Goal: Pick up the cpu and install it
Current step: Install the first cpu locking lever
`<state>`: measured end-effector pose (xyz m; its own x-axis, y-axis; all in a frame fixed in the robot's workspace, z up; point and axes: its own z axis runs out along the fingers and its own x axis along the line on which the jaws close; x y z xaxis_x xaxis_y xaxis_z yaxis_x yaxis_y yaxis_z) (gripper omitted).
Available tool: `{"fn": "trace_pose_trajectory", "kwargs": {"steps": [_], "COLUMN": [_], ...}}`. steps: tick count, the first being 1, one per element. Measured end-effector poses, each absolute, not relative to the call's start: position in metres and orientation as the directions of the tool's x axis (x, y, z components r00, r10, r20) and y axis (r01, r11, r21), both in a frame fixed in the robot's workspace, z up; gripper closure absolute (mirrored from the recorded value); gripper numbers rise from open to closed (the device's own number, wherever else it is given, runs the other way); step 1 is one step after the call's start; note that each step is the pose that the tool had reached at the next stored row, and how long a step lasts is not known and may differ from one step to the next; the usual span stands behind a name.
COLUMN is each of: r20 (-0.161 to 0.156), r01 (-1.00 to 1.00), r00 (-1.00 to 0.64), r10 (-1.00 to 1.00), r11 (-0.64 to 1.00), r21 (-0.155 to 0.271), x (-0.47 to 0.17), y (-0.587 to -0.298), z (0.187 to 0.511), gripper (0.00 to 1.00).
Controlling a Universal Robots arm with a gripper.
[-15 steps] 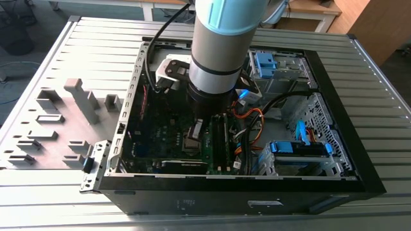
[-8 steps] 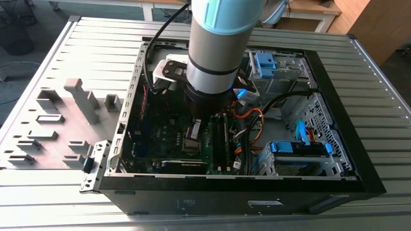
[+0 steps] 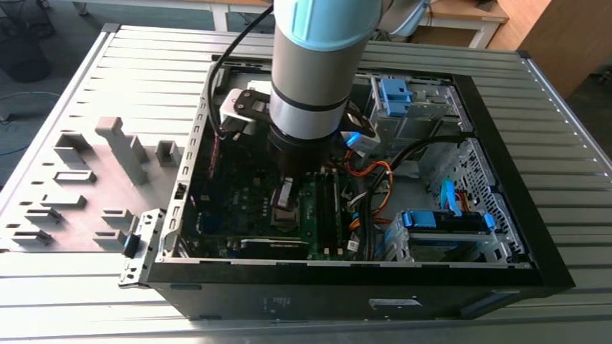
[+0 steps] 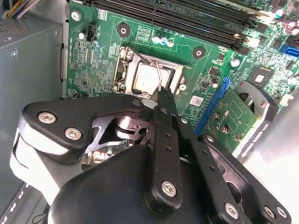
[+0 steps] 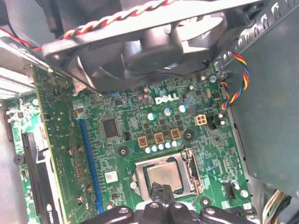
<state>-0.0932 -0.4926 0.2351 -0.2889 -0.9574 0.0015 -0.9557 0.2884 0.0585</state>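
Note:
The cpu, a small silver-grey square, lies flat in its socket on the green motherboard. The second wrist view shows the same cpu inside the metal socket frame, with a thin wire lever crossing over it. My gripper hangs straight above the socket, with its black fingers together and the tip at the chip's edge. In the first wrist view my gripper meets the rim of the chip. In the exterior view my gripper reaches down inside the open PC case.
Black memory slots run beside the socket. A fan with twisted wires hangs close above the board. A blue expansion slot, orange cables and blue drive bays crowd the case. Grey fixtures stand outside, at the exterior view's left.

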Motion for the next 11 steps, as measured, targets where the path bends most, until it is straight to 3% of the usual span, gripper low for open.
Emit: {"fn": "trace_pose_trajectory", "kwargs": {"steps": [11], "r20": [0.001], "r01": [-0.956], "r00": [-0.289], "r10": [-0.957], "r11": [0.288], "r21": [0.059], "x": [-0.092], "y": [-0.492], "z": [0.256], "gripper": [0.89]}}
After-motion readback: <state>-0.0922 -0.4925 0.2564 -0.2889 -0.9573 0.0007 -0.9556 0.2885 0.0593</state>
